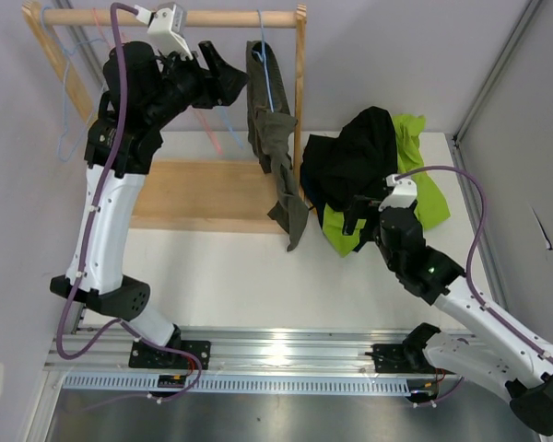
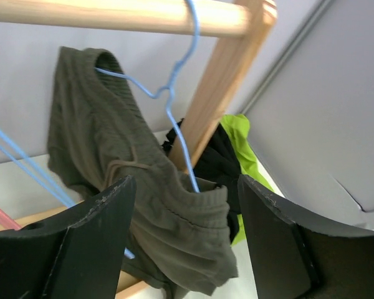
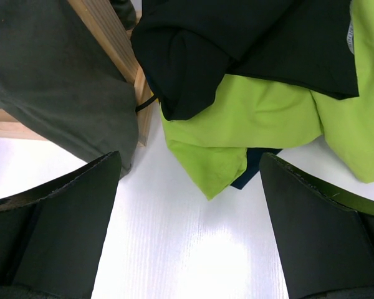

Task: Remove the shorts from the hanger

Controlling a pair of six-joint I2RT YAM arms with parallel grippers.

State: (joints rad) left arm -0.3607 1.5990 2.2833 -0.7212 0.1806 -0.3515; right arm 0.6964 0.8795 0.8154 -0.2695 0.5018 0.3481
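With left tool [image 2: 186, 184] spread before the olive shorts [image 2: 143, 205] on the blue hanger [image 2: 174, 93], pinch the bunched cloth (seemingly caught on the wire) and draw downward; right tool [image 3: 190, 165] likewise spread.

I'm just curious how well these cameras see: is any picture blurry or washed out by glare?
Top view: sharp, evenly lit, with a bright glint on the metal rail. Left wrist view: the olive shorts are fairly sharp; the wooden bar above looks soft and pale. Right wrist view: glare whitens the table; the near fingers are dark and soft-edged.
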